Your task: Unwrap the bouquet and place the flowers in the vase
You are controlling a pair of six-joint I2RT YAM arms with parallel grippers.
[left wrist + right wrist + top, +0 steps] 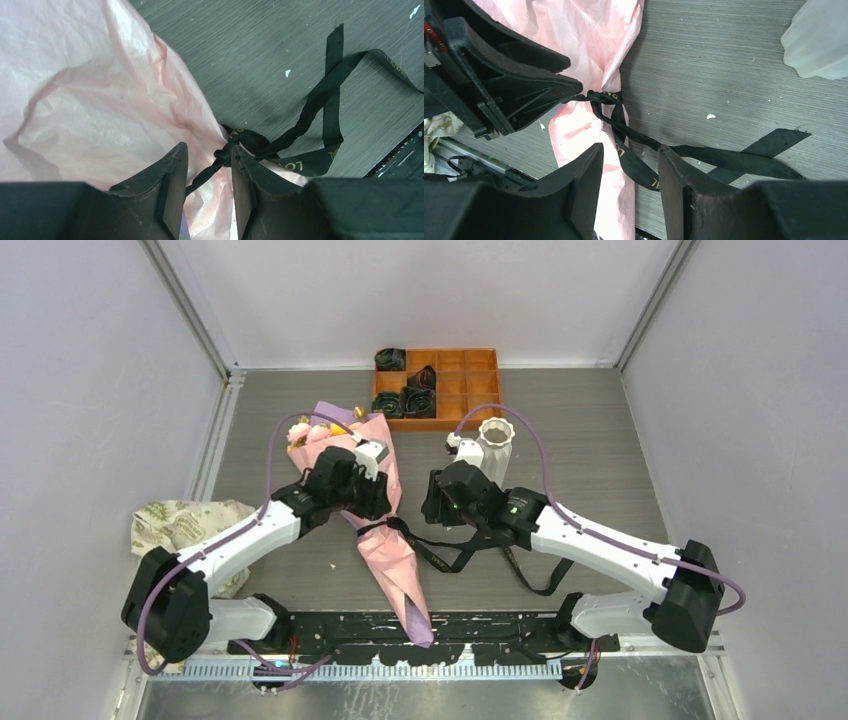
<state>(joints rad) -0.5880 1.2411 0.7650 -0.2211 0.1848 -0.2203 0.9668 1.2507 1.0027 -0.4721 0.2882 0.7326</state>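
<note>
The bouquet [375, 495] lies on the table as a long pink paper cone, its tip toward the arms. Pink and yellow flowers [315, 432] show at its wide far end. A black ribbon [385, 530] is knotted round its waist, tails trailing right. My left gripper [378, 508] is open over the paper at the knot [227, 149], with a thin ribbon strand running between its fingers [172, 185]. My right gripper [432, 508] is open just right of the cone, above a ribbon tail [639, 170]. The white ribbed vase [495, 445] stands upright behind the right gripper.
An orange compartment tray [480, 365] holding dark fabric coils sits at the back. A beige leaf-print cloth [185, 525] lies at the left edge. Ribbon tails [530, 575] loop under the right arm. White walls close in both sides and the back.
</note>
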